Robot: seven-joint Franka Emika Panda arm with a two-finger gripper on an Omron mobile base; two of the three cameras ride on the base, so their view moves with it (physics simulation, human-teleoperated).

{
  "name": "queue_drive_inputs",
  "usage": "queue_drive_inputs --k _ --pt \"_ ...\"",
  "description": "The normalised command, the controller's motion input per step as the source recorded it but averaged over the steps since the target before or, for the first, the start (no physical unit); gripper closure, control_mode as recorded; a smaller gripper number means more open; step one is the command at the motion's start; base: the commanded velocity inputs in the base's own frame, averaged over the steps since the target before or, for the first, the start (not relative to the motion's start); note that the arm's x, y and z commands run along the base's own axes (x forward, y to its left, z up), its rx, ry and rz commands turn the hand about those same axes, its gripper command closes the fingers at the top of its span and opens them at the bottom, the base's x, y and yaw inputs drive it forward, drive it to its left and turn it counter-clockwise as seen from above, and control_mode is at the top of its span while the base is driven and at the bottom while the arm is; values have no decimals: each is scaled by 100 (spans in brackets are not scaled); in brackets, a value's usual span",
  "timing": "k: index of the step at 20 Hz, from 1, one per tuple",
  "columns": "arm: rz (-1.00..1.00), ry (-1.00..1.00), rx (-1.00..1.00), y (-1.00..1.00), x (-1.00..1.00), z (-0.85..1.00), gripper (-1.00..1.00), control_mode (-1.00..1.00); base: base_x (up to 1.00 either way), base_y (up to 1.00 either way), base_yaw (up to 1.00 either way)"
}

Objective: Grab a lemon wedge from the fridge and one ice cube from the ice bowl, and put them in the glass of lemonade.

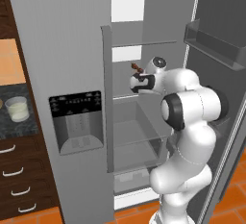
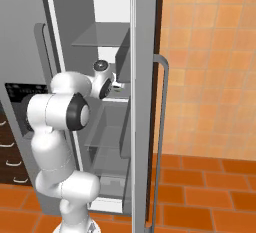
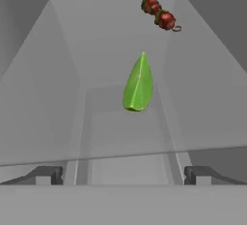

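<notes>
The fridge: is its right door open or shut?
Open: the fridge shows its shelves, and the arm reaches inside toward a green wedge.

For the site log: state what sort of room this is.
A rendered home kitchen, most likely: a tall steel fridge with its right door open, dark wooden drawers under a counter holding a glass of lemonade, and orange floor tiles.

My arm (image 2: 60, 127) stands in front of the fridge (image 2: 22, 52) and reaches into its open compartment, my hand (image 2: 105, 82) just below a glass shelf (image 2: 97, 37) inside. The fridge's open right door (image 2: 145, 102) is edge-on beside my hand, its long vertical handle (image 2: 161, 137) on the far side. The fridge's black dispenser panel (image 2: 15, 102) is behind my elbow. Orange tiles (image 2: 210, 77) cover the wall past the door.
</notes>
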Motion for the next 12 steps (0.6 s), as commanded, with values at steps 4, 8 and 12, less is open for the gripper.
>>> queue_drive_inputs --k 4,8,12 --pt "0 0 0 -8 41 -13 -100 -100 0 0 0" --pt "0 0 0 -2 46 -10 -100 -100 0 0 0" --pt "-1 0 0 -1 53 -12 -100 -100 0 0 0"
